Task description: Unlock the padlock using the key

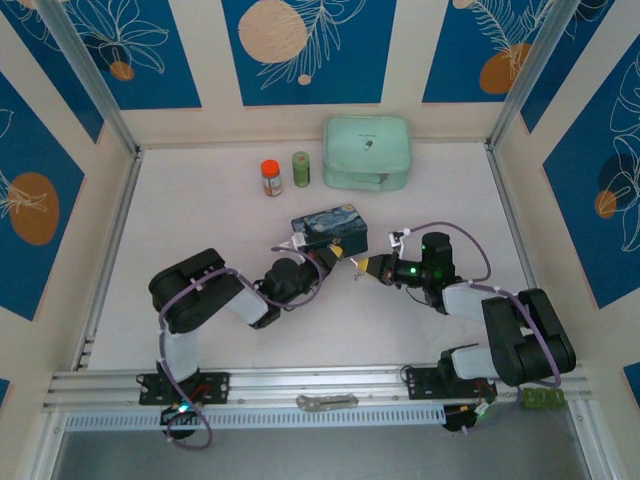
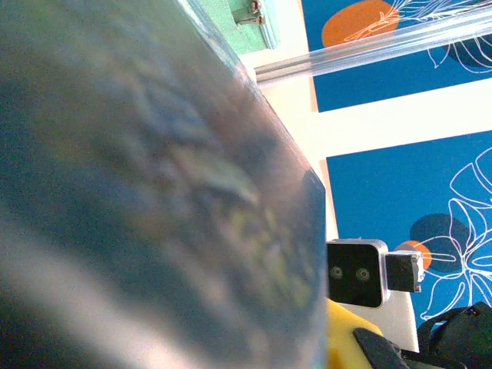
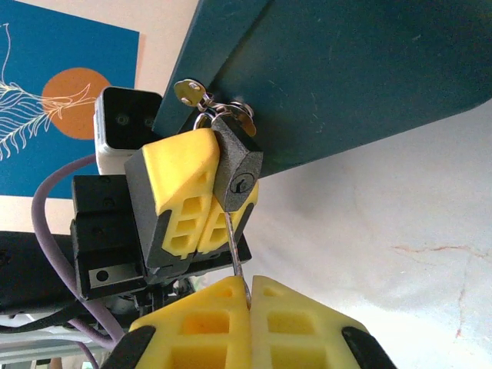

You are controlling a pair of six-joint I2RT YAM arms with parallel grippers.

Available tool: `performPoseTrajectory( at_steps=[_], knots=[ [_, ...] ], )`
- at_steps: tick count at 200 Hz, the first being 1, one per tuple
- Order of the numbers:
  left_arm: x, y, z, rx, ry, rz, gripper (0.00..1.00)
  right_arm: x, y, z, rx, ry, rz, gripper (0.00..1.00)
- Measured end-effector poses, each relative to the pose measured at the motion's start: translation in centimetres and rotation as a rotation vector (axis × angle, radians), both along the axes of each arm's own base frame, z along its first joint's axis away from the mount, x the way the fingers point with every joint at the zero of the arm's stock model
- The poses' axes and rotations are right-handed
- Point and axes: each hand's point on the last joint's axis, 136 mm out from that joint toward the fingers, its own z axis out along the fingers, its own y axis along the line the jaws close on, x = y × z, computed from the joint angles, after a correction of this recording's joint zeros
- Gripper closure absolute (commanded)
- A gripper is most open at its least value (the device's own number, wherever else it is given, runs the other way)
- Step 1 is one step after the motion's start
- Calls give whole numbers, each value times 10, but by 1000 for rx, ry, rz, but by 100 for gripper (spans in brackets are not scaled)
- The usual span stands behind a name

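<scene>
In the right wrist view the small dark padlock hangs by its thin shackle from the hasp of the blue tin, keyhole facing me. My left gripper is shut on the padlock body, its yellow fingers beside it. My right gripper is shut on the thin silvery key. The key's tip points at the padlock's lower edge just below the keyhole. A brassy part of the hasp shows near the shackle. From above, the right gripper faces the left one beside the blue tin. The blurred blue tin shows close in the left wrist view.
A mint-green case, an orange-capped jar and a small green jar stand at the back of the white table. A silvery tool lies on the front rail. Aluminium posts and patterned walls enclose the table.
</scene>
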Motion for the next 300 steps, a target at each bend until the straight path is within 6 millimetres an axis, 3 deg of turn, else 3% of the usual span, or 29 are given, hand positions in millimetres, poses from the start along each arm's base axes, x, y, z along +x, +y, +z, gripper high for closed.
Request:
performPoseTrajectory(
  at_steps=[87,300],
  knots=[
    [1,-2,3,-17,6,0,100,-2,12,3,7,-6,41,100],
    [1,-2,4,-22,3,-4,100,8,8,1,-5,-11,11,100]
  ],
)
